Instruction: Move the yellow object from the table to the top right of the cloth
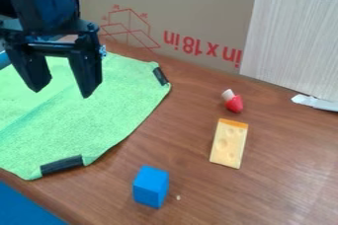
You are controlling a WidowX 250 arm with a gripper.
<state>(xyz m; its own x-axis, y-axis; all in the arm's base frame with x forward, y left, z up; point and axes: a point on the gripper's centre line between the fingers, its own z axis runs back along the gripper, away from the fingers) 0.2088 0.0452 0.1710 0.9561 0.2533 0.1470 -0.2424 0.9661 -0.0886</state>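
A black gripper point(63, 91), jaws apart and empty, hangs above a green cloth point(99, 115). The yellow cheese slab point(229, 143) lies flat on the wooden table point(191, 189), right of the cloth. Being thin, it could slip from a grasp set too high; a low, dragging arrival could ruck the cloth's edge.

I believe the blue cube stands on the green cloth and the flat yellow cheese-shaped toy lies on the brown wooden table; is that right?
Not quite: the camera view shows the blue cube on the table, off the green cloth; the rest holds.
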